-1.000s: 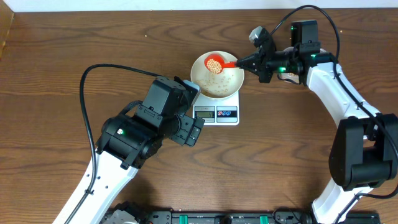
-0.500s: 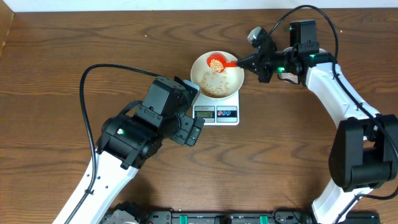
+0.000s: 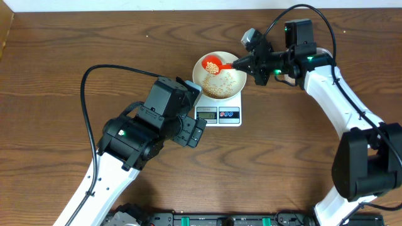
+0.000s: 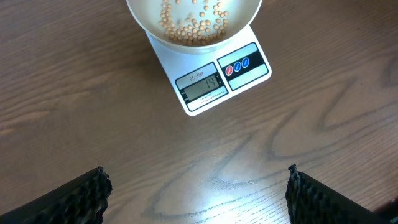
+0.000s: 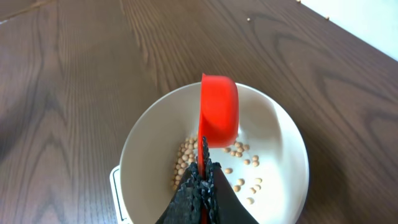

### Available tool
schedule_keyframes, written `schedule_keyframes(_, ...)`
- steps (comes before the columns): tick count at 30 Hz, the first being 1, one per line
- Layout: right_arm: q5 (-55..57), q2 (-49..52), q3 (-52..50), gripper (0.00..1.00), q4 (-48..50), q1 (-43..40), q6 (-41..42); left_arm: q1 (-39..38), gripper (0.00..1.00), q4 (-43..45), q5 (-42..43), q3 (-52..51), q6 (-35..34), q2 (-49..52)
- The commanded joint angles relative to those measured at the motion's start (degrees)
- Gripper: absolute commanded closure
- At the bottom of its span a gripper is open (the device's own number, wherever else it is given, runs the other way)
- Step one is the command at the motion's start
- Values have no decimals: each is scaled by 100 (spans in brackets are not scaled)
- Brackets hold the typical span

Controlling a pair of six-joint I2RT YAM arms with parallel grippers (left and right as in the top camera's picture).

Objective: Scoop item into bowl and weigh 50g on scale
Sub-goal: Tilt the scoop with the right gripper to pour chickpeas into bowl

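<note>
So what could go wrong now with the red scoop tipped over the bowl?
Maybe three things. The red scoop, pinched in the right gripper, is tipped on its side above the bowl, so beans could bounce out over the rim. Too many might drop at once and overshoot the weight. And the bowl only rests on the small scale, so a bump from the scoop might shift it.

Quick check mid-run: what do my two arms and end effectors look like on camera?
The left arm and right arm have white links, black joint housings with green lights, and looping black cables. End effector fingers are black with ribbed pads.
</note>
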Motion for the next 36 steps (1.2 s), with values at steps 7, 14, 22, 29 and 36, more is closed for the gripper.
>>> schedule_keyframes(7,935,-704,7,99,-387,295,-621,35,8,-13,9,149,42,31)
schedule_keyframes(14,1545,-809,7,99,-560,479,-713,35,8,-13,9,149,42,31)
schedule_keyframes(22,1547,-809,7,99,-621,479,-713,35,8,-13,9,149,42,31)
schedule_keyframes(29,1545,-809,7,99,-623,479,-710,35,8,-13,9,149,42,31)
schedule_keyframes(36,1335,-822,7,99,-625,479,-686,35,8,-13,9,149,42,31)
